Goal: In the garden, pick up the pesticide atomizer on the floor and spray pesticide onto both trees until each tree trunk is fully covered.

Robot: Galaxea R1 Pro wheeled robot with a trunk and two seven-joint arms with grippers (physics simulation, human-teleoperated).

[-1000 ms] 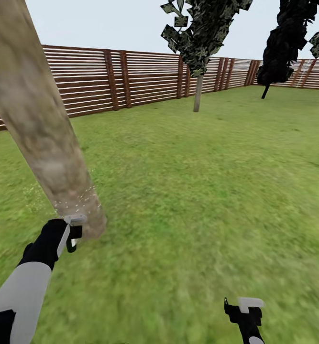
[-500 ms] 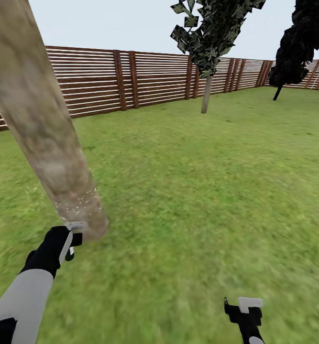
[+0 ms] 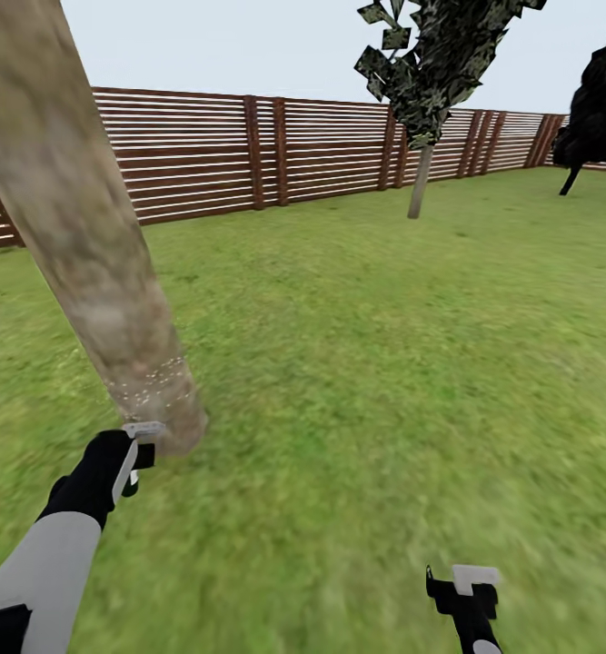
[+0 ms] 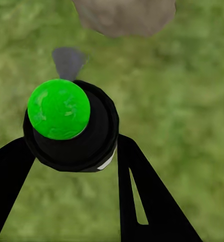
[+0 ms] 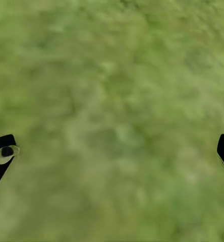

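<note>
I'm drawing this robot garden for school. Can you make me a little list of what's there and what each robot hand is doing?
place: grass lawn with a brown slat fence
near tree trunk: thick, beige-grey, white specks near its base
far tree: by the fence
left gripper: shut on the atomizer, black with a green top, close to the trunk's base
right gripper: open, holding nothing, over grass

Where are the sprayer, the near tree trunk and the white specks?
sprayer (image 4: 59, 108), left wrist view, on its green round top.
near tree trunk (image 3: 75, 236), head view, mid-height of the beige bark.
white specks (image 3: 153, 389), head view, on the band low on the trunk.
</note>
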